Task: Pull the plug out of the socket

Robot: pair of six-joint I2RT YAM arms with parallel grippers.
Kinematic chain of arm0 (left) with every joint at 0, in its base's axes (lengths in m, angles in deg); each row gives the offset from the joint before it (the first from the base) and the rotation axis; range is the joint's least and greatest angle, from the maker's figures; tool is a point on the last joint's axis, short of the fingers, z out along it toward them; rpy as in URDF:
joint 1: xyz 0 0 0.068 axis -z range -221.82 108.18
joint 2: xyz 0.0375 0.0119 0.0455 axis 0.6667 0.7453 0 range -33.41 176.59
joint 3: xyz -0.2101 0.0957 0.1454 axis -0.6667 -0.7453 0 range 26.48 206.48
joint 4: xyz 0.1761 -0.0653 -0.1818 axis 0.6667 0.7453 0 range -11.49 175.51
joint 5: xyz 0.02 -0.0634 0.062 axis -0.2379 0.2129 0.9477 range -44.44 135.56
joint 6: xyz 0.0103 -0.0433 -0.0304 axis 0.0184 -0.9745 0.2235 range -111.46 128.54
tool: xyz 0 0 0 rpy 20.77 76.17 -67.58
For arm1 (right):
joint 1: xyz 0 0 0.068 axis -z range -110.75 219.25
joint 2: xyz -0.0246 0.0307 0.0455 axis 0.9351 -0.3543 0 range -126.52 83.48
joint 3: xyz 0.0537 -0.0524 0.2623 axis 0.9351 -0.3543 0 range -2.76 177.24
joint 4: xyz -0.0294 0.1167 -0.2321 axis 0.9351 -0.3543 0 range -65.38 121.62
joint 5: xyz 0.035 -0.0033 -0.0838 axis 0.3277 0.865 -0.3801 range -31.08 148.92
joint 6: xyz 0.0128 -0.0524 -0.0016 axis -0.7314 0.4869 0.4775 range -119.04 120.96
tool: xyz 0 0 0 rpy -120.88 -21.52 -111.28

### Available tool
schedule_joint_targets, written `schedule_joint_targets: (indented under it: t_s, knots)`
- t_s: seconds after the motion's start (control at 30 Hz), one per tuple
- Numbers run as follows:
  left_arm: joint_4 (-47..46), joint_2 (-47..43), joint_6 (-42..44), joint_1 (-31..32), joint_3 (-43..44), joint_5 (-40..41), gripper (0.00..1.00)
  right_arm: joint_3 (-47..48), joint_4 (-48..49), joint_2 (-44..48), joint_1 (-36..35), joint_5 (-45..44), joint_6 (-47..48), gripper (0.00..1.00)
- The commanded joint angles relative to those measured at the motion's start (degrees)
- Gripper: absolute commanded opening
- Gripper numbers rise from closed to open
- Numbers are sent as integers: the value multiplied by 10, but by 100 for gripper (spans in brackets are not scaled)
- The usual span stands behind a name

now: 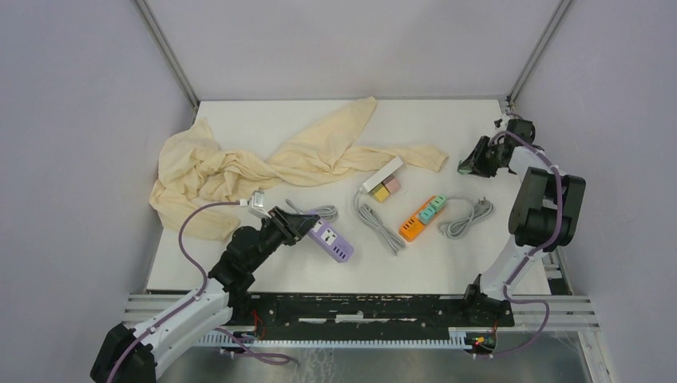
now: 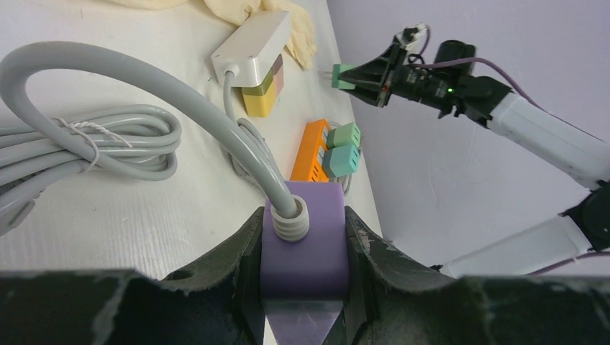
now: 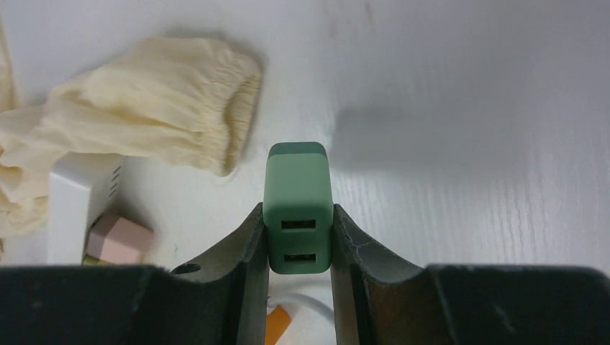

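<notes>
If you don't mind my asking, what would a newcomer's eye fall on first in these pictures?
Probably the right gripper, held above the table's far right corner and shut on a green plug. Next comes the left gripper, clamping the cord end of a purple power strip near the front left. A crumpled cream cloth sprawls across the far left.

From the right wrist we cannot see the prongs of the green plug [image 3: 297,190] — its far end points away. Left of it the white strip [image 3: 72,208] is cut off behind the right gripper [image 3: 297,212]; below it only a sliver of the orange strip [image 3: 277,325] shows.
</notes>
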Motion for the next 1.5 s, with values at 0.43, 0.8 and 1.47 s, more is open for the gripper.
schedule_joint_targets:
  t_s: [0.43,0.8,1.47]
  knots:
    - [-46,-43,17,-2,2,-31,3,70,2,-73,33,-9,4,79]
    - [-58,-23,98,-2,46,-89,3,42,-49,143,3,260,223,92]
    - [-43,81,-31,5,139,51,3,-64,-52,304,-424,281,305,100]
